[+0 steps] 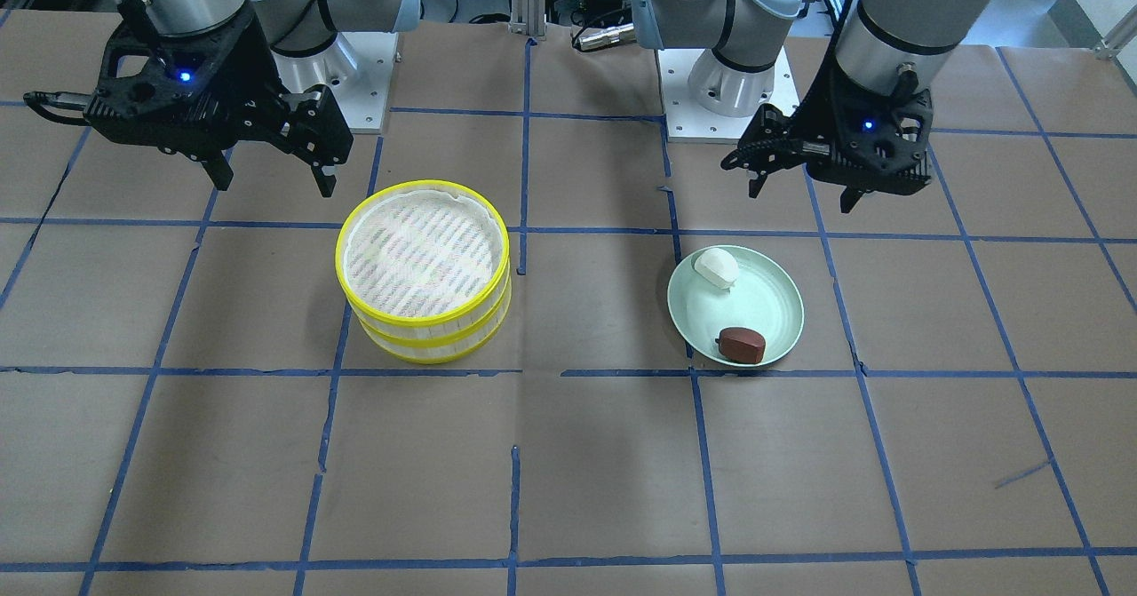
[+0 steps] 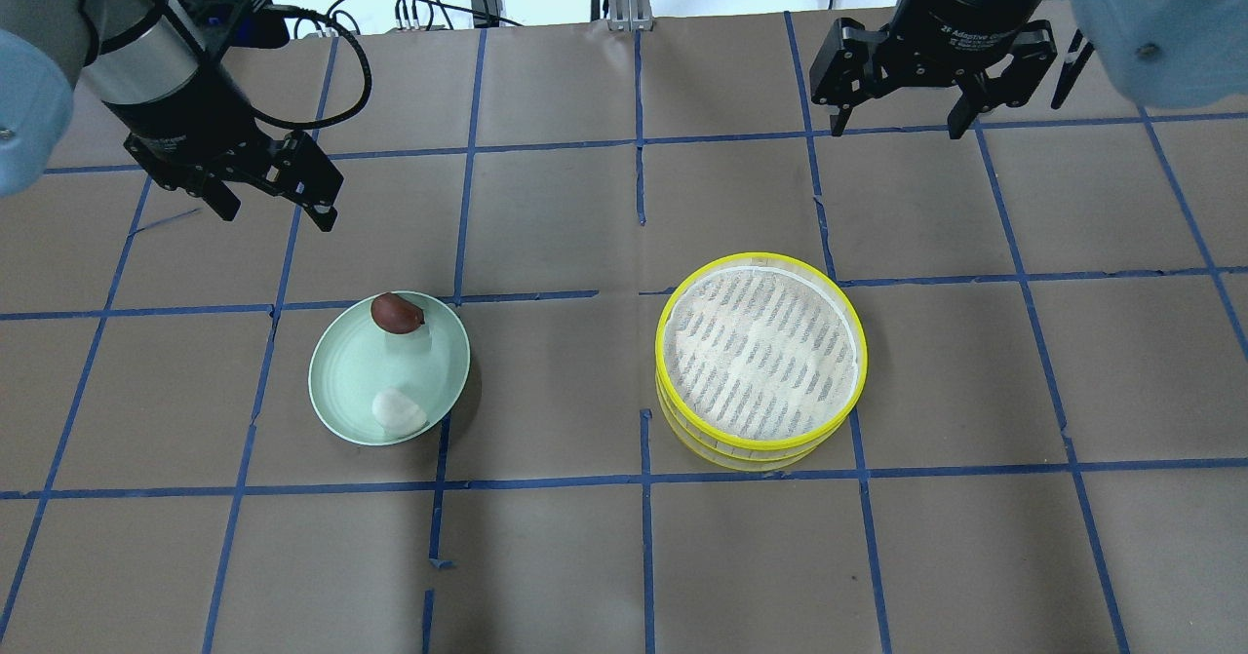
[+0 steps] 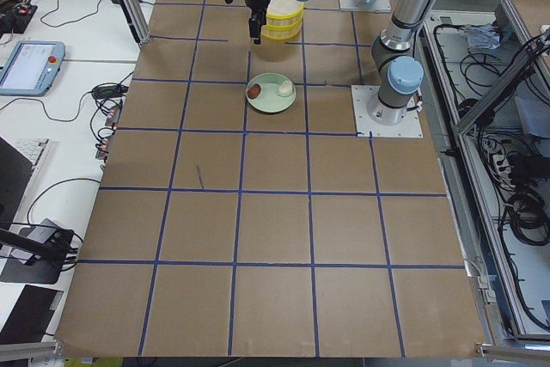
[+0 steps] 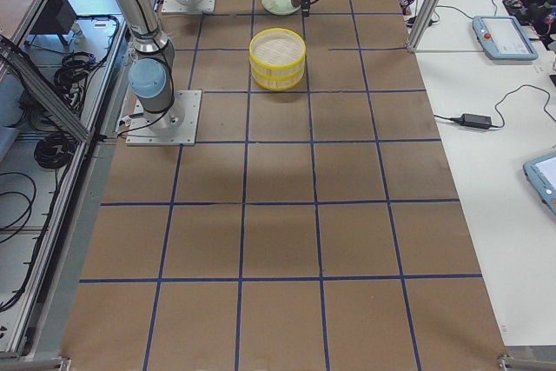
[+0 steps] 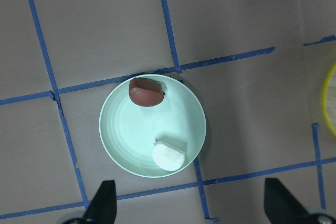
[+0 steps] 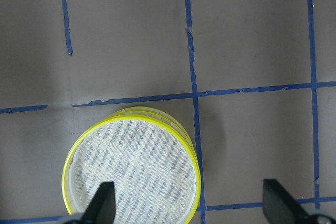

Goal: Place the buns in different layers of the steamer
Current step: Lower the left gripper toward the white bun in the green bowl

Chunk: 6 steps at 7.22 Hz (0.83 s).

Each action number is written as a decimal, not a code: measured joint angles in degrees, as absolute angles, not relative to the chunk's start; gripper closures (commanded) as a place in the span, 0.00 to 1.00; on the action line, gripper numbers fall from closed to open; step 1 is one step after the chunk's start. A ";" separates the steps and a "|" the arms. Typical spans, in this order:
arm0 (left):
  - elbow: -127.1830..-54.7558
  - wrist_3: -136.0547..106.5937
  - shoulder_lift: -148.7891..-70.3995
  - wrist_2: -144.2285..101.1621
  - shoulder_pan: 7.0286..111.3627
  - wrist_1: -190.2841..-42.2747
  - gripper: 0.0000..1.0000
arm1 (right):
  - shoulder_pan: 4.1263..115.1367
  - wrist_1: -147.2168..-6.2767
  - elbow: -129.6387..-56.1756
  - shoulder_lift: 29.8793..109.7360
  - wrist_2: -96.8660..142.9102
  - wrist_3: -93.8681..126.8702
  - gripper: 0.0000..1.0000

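The two steamer tiers (image 1: 422, 254) are stacked, yellow-rimmed, and the top one is empty; they also show in the overhead view (image 2: 760, 352) and the right wrist view (image 6: 131, 174). The white bun (image 1: 716, 266) and the reddish-brown bun (image 1: 742, 345) lie on a pale green plate (image 1: 782, 298), and both show in the left wrist view: the white bun (image 5: 169, 156) and the brown bun (image 5: 146, 92). My left gripper (image 1: 801, 198) hovers open and empty beside the plate, towards the robot's base. My right gripper (image 1: 274, 186) hovers open and empty beside the steamer.
The table is brown paper with a blue tape grid (image 2: 639, 293). The plate (image 2: 341, 381) and the steamer stand about one grid square apart. The arm bases (image 1: 719, 90) are at the robot's side of the table.
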<state>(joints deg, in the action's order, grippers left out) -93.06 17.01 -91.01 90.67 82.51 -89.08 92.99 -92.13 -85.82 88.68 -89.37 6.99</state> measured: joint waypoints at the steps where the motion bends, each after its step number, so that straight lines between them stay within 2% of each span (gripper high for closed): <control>1: -93.39 17.22 -92.31 90.74 81.73 -87.87 0.00 | 93.08 -92.11 -85.82 88.68 -89.39 6.96 0.00; 6: -94.11 17.06 -100.89 94.16 80.73 -81.22 0.00 | 93.08 -91.96 -85.72 88.69 -89.12 6.22 0.00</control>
